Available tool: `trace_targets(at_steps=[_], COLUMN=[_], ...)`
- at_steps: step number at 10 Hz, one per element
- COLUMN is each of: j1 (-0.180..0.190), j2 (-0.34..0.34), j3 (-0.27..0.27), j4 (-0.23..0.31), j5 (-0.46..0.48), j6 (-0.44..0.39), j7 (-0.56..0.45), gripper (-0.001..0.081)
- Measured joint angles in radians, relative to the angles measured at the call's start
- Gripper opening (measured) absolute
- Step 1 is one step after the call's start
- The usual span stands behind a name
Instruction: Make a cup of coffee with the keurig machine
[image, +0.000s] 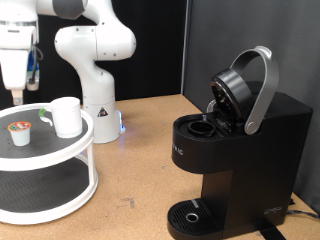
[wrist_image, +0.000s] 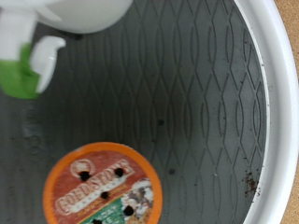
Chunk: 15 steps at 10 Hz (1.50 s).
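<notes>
The black keurig machine (image: 235, 150) stands at the exterior view's right with its grey-handled lid (image: 258, 90) raised and the pod chamber (image: 205, 128) showing. The white cup (image: 66, 116) stands on the top shelf of a white two-tier round stand (image: 60, 160). A foil-topped coffee pod (image: 19, 131) sits on that shelf towards the exterior view's left. My gripper (image: 17, 96) hangs just above the pod and holds nothing that I can see. In the wrist view the pod's orange top (wrist_image: 101, 191) lies on the grey ribbed mat (wrist_image: 187, 103); the fingers do not show there.
The cup has a green and white handle. The stand's white rim (wrist_image: 271, 103) curves past the pod. The robot's white base (image: 95, 70) stands behind the stand. The machine's round drip tray (image: 190, 215) is bare.
</notes>
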Motion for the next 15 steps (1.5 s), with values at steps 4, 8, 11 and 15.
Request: trace_targets(at_steps=[4, 8, 11, 15], j1=[0.002, 0.002, 0.002, 0.001], j2=[0.066, 0.122, 0.144, 0.145], j3=[-0.045, -0.059, -0.063, -0.065], j4=[-0.02, -0.043, -0.061, -0.084], j5=[0.007, 0.007, 0.007, 0.0], j6=[0.07, 0.149, 0.188, 0.204], j7=[-0.026, -0.03, -0.039, -0.046], gripper=[0.0803, 0.0803, 0.0803, 0.0803])
